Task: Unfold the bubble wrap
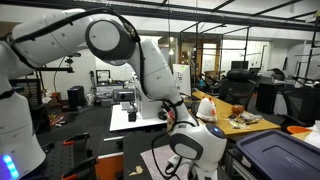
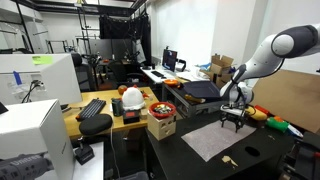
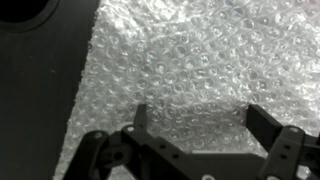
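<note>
The bubble wrap [image 3: 190,70] is a pale, translucent, bumpy sheet lying on a dark table. In the wrist view it fills most of the picture, with its left edge running diagonally. In an exterior view it lies flat as a pale rectangle [image 2: 215,140] on the black table top. My gripper [image 3: 196,118] is open, its two black fingers spread wide just above the sheet with nothing between them. In an exterior view the gripper [image 2: 233,122] hangs over the sheet's far edge. In an exterior view [image 1: 170,115] the arm hides part of the sheet.
A cardboard box [image 2: 161,126] with a red bowl stands at the black table's left corner. A keyboard [image 2: 92,107] and a white and red bag [image 2: 131,97] lie on the wooden desk. A small object [image 2: 231,160] lies near the sheet's front corner. A dark bin [image 1: 280,155] stands nearby.
</note>
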You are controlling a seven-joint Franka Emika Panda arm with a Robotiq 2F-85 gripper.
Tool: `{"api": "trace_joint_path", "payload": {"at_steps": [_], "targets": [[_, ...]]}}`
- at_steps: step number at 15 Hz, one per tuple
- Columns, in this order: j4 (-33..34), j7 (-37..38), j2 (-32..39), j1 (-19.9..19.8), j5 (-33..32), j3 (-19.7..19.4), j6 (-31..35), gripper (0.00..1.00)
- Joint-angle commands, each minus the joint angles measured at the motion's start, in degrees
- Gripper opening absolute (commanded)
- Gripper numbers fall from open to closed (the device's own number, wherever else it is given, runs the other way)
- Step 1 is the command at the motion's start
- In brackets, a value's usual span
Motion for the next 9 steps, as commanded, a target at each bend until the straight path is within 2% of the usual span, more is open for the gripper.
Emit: {"api": "trace_joint_path", "payload": {"at_steps": [1, 5, 9], "targets": [[-2.6, 2.8, -1.4, -0.2, 2.4, -0.7, 1.9, 1.00], [-9.2, 0.4, -8.0, 0.0, 2.0, -1.2, 0.5, 1.00], [-18.0, -7.5, -18.5, -0.2, -2.2, -1.2, -8.5, 1.00]]}}
